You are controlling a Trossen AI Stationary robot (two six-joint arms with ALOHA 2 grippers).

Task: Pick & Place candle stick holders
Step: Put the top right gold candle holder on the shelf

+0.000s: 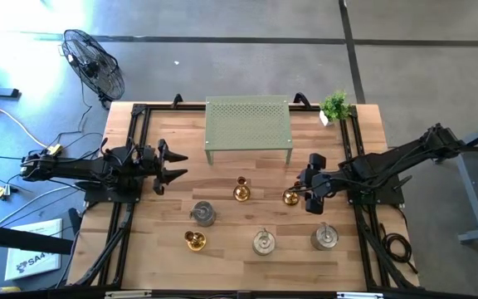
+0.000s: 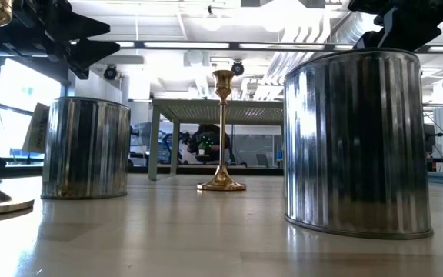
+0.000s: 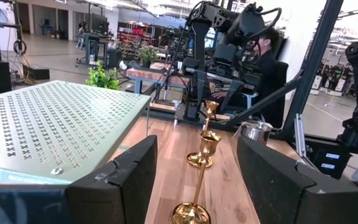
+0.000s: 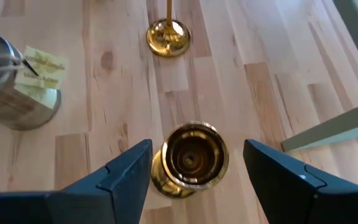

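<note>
Three gold candle stick holders stand upright on their round bases on the wooden table (image 1: pixel 247 266): one (image 1: pixel 241 191) at the middle, one (image 1: pixel 194 241) near the front left, one (image 1: pixel 290 198) at the right. My right gripper (image 4: pixel 197 158) hovers open above this last one, a finger on either side of its cup (image 4: pixel 191 158), slanting down from the right. Three silver holders (image 1: pixel 203 213) (image 1: pixel 263 242) (image 1: pixel 324 237) stand around them. My left gripper (image 1: pixel 179 166) waits open and level at the table's left, holding nothing.
A green perforated stand (image 1: pixel 249 124) sits at the table's far middle, a small potted plant (image 1: pixel 335 105) at the far right corner. One silver holder carries a paper tag (image 4: pixel 42 68). A fan (image 1: pixel 94 62) stands on the floor. A person (image 3: pixel 266 56) sits beyond the table.
</note>
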